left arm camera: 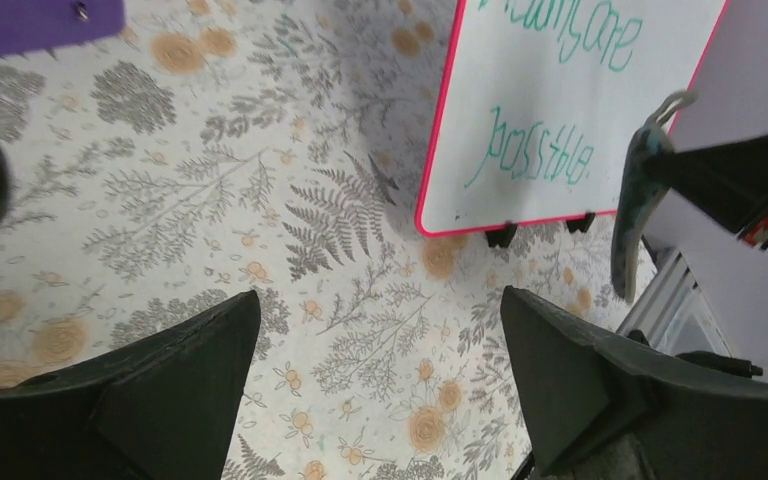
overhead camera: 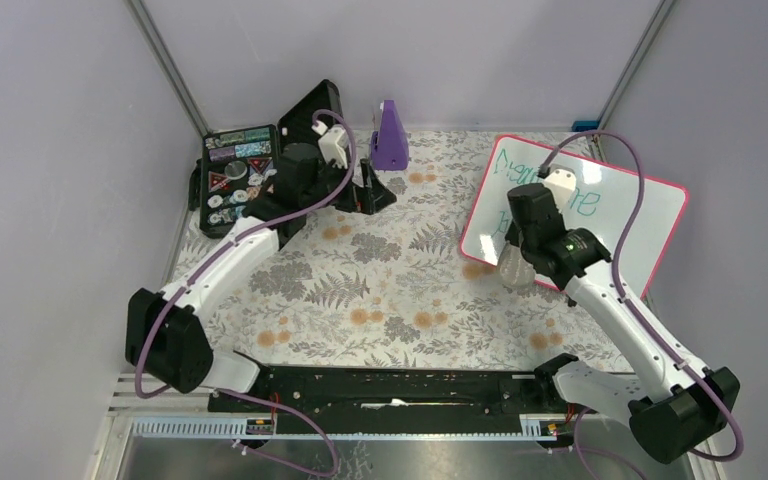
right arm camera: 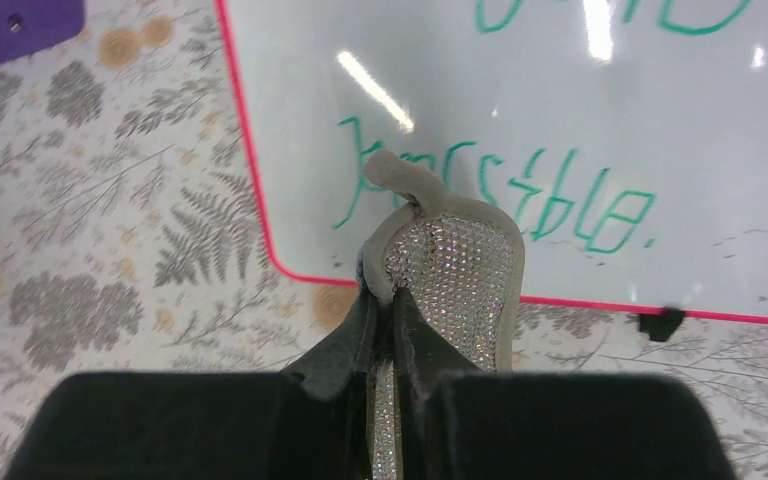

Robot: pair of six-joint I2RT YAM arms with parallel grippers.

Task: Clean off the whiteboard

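The whiteboard (overhead camera: pixel 600 205) with a pink-red frame and green handwriting lies at the right; it also shows in the left wrist view (left arm camera: pixel 560 110) and the right wrist view (right arm camera: pixel 580 130). My right gripper (right arm camera: pixel 392 300) is shut on a grey oval sponge (right arm camera: pixel 455 270) with a glittery face and a loop, held above the board's near edge by the word "possible". In the top view the sponge (overhead camera: pixel 516 264) hangs at the board's near-left edge under the right gripper (overhead camera: pixel 522 250). My left gripper (left arm camera: pixel 380 330) is open and empty over the cloth, near the back left (overhead camera: pixel 365 190).
A purple object (overhead camera: pixel 390 135) stands at the back centre. A black case (overhead camera: pixel 240 175) with stickers lies at the back left. A floral cloth (overhead camera: pixel 380 270) covers the table. Walls close in on the left, right and back.
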